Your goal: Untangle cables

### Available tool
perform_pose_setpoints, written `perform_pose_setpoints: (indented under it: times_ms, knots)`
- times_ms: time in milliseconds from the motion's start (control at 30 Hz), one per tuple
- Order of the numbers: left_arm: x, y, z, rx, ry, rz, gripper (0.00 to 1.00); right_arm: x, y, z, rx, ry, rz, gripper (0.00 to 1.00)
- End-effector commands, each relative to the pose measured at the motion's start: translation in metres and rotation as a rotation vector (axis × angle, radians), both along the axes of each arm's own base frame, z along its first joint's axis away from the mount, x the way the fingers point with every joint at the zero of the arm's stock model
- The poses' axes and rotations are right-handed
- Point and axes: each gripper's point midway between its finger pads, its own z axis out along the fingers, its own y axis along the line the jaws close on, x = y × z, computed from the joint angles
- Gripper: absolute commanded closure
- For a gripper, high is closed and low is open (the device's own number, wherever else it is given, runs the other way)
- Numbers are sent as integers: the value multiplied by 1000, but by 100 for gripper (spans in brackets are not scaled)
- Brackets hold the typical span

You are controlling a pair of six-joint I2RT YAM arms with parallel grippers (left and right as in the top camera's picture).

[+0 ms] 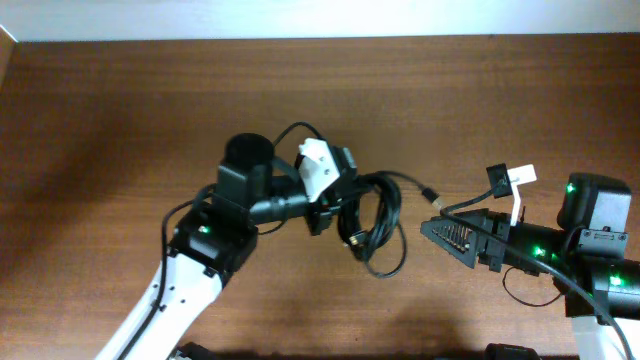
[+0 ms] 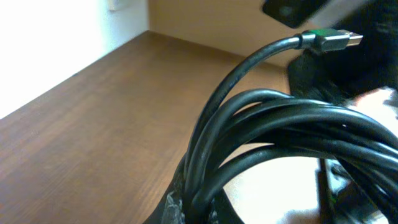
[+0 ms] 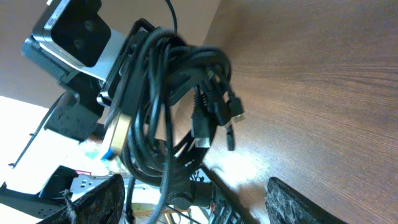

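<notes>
Brown wood grain covers the whole table (image 1: 120, 120), with a pale wall along its far edge; nothing else lies on it besides the two arms and their work. Near the middle, the left gripper (image 1: 332, 205) is closed tight on the cables (image 3: 155, 87); it pinches the bundle at one side, so the loops hang free from it toward the other arm. From where I stand the bundle seems lifted high off the wood, though I cannot say this for sure.

I think it is held this way to present it; with the coil up, the loose ends fall out of the mass and become easy to find. Several plugs (image 3: 219, 113) dangle together below the coil; one more plug (image 2: 333, 40) sticks out alone on a curved strand, pointing at the right arm.

Just beside that loose end waits the right gripper (image 3: 196, 186); its fingers (image 3: 93, 202) stand apart with nothing pinched between them, and the coil hangs in front of them.

My judgement is that the untangling is at an early stage, because the cords are wound in one thick bunch; the next move probably needs a careful pinch on one strand or plug only, since taking two together would tighten the knot.
</notes>
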Motion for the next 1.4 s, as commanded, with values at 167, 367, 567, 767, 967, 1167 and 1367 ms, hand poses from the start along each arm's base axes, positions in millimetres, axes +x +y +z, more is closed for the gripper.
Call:
perform_pose_setpoints:
  times_ms: [167, 367, 567, 767, 967, 1167, 1367]
  knots:
    - [27, -16, 17, 60, -125, 374, 100, -2, 3, 7, 11, -25, 22, 29]
    - [22, -22, 18, 56, -132, 359, 100, -3, 3, 6, 12, -15, 21, 30]
    - [13, -22, 5, 120, -132, 307, 100, 1, -1, 1, -25, -14, -8, 33]
    - [-10, -26, 23, 156, -311, 192, 100, 13, -9, -11, -111, -18, -74, 33]
    - [2, -13, 19, 248, -385, 286, 100, 10, -7, -7, -78, 2, -63, 34]
    - [3, -14, 22, 267, -409, 336, 100, 18, -15, -18, -143, 14, -116, 40]
    - [1, -8, 24, 336, -460, 479, 100, 22, -15, -23, -138, 42, -111, 40]
